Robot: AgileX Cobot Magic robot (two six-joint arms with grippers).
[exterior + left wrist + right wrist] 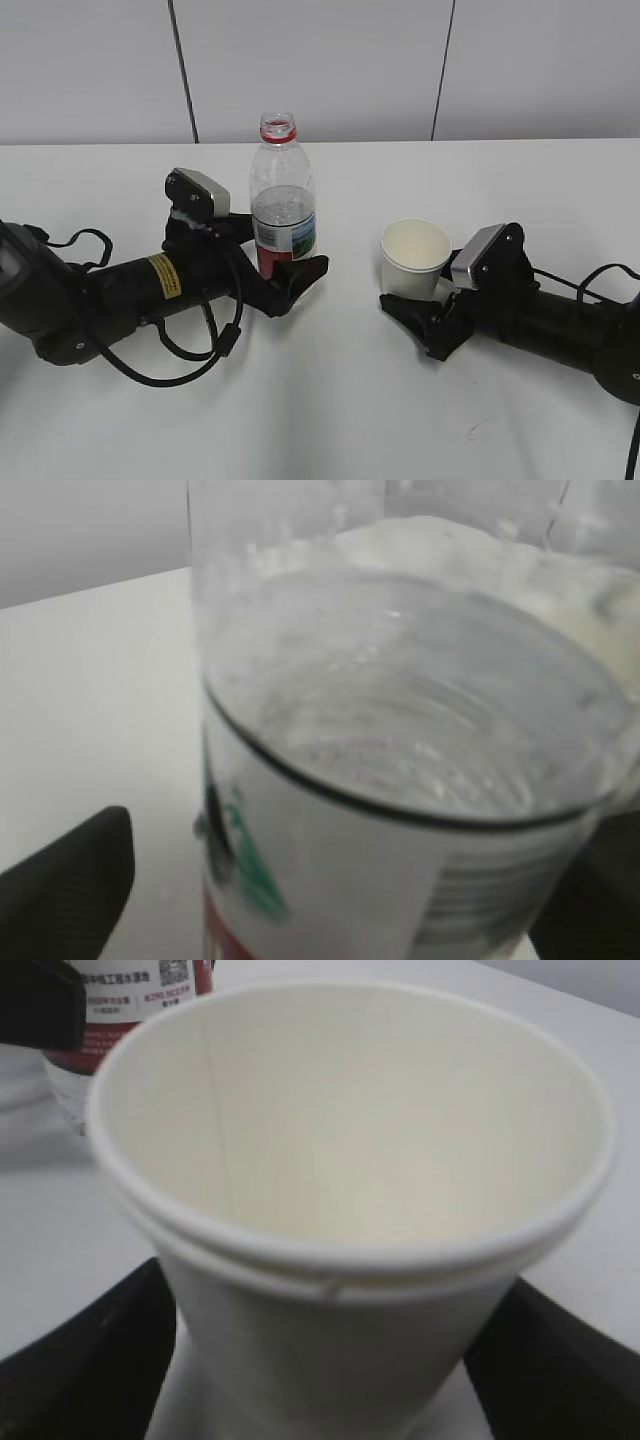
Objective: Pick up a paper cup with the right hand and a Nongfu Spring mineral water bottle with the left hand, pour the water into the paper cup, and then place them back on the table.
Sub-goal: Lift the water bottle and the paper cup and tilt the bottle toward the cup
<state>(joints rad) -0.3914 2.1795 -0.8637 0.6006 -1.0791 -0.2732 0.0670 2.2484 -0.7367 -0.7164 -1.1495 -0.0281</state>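
Over on the left, the left hand (262,262) is laid low across the table (330,400), with its yellow sticker (164,277) and grey-silver block (200,192) easily picked out in the exterior view. Its jaws are spread to about the width of the Nongfu Spring mineral water bottle (282,195), and the bottle's lower part is set right between them. One finger (298,275) is seen in front of the label and the other is tucked behind it. Whether the fingers are actually pressed against the plastic can't really be told. The bottle is stood upright on the table, left of centre, capless, with the red neck ring at the top. The water (283,205) is filled to roughly halfway up, just above the label. In the left wrist view the bottle (400,780) is shown blurry and very close, flanked by dark fingers (65,880).

Further right, the paper cup (414,258) is stood upright on the table, well apart from the bottle, and nothing is seen inside it. The right hand (432,300) is brought in low from the right, jaws opened around the cup's base. In the right wrist view the cup (350,1210) is framed by a black finger (90,1370) on each side; contact can't be confirmed there either.
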